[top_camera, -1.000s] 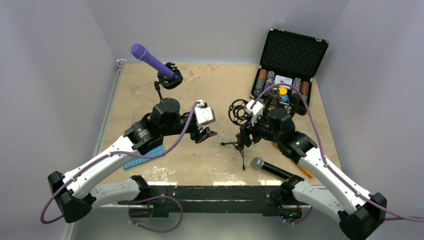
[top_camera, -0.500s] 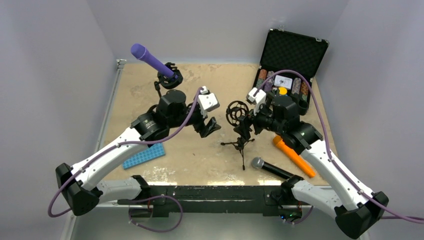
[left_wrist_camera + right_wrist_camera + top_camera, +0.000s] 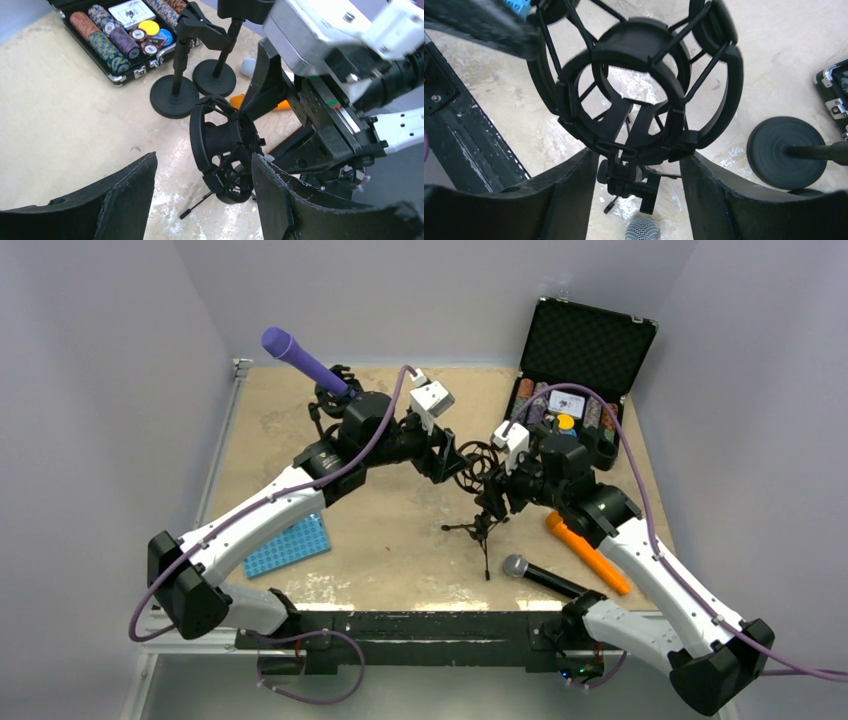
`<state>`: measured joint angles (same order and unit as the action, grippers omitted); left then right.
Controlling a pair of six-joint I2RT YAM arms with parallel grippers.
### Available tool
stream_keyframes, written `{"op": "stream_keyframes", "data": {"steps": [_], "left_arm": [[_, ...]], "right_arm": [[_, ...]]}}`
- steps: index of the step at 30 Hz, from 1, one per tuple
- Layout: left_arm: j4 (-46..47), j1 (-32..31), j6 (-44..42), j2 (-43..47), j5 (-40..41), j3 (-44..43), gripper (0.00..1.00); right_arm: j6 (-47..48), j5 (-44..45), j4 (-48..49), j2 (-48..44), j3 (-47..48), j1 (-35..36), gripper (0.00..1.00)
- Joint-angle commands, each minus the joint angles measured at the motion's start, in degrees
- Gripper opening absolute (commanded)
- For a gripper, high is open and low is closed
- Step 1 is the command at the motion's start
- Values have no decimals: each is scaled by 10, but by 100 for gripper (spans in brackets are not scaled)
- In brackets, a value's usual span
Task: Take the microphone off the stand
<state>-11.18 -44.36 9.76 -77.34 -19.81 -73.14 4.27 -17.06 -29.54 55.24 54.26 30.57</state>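
now: both claws meet at the tripod's shock mount

far left at the back of the table, a purple microphone sits tilted in its own cradle stand, head pointing up and to the left. nearer the front, a blue gridded plate lies flat beside the left arm.

the left arm reaches across toward the middle. the left gripper has its fingers spread wide, and the black shock mount shows in the gap just ahead of the tips, with no finger touching it. that mount tops a small tripod stand at mid-table, its thin legs splayed on the surface.

from the other side, the right gripper comes in low on the same mount. its two fingers flank the swivel joint under the ring, very close on both sides; whether they press on it or only bracket it i cannot tell.

in front of the tripod and slightly right, a black microphone with a grey mesh head lies flat on the table, out of any stand, with its head near the tip of one tripod leg. just right of it, an orange tube lies at a slant, partly under the right arm.

at the back right, an open poker chip case stands with its lid raised and rows of chips inside. a pair of black round-base stands stands just in front of it.
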Motion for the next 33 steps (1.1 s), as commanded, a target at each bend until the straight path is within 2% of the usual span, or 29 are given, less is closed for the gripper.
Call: {"op": "stream_keyframes", "data": {"steps": [1, 3, 7, 9, 10, 17, 20, 22, 26, 29, 32, 33], "left_arm": [[15, 2, 60, -34, 5, -27, 72], [6, 2, 61, -45, 11, -24, 71], [-1, 2, 58, -52, 14, -3, 69], [-5, 2, 54, -54, 15, 6, 69], [-7, 2, 52, -52, 17, 11, 68], [-8, 2, 40, -47, 17, 29, 67], [-10, 2, 29, -50, 15, 23, 67], [-13, 2, 27, -53, 12, 23, 67], [7, 2, 25, -37, 17, 28, 68], [3, 2, -9, -28, 38, 2, 77], [-4, 2, -54, -17, 48, -34, 80], [-6, 2, -67, -12, 49, -44, 80]], "right_arm": [[34, -31, 9, -15, -18, -2, 61], [49, -55, 16, -19, -31, -2, 54], [49, -50, 34, -25, -55, -2, 24], [49, -43, 38, -29, -63, -2, 20], [47, -40, 39, -29, -64, -2, 20], [35, -34, 55, -24, -70, -2, 40], [33, -52, 61, -14, -66, -2, 53], [31, -60, 65, -9, -65, -2, 52], [20, -59, 68, -5, -65, -2, 38], [11, -47, 73, -7, -69, -2, 20], [2, -28, 79, -11, -69, -2, 0], [-6, -18, 80, -12, -65, -2, 0]]}}
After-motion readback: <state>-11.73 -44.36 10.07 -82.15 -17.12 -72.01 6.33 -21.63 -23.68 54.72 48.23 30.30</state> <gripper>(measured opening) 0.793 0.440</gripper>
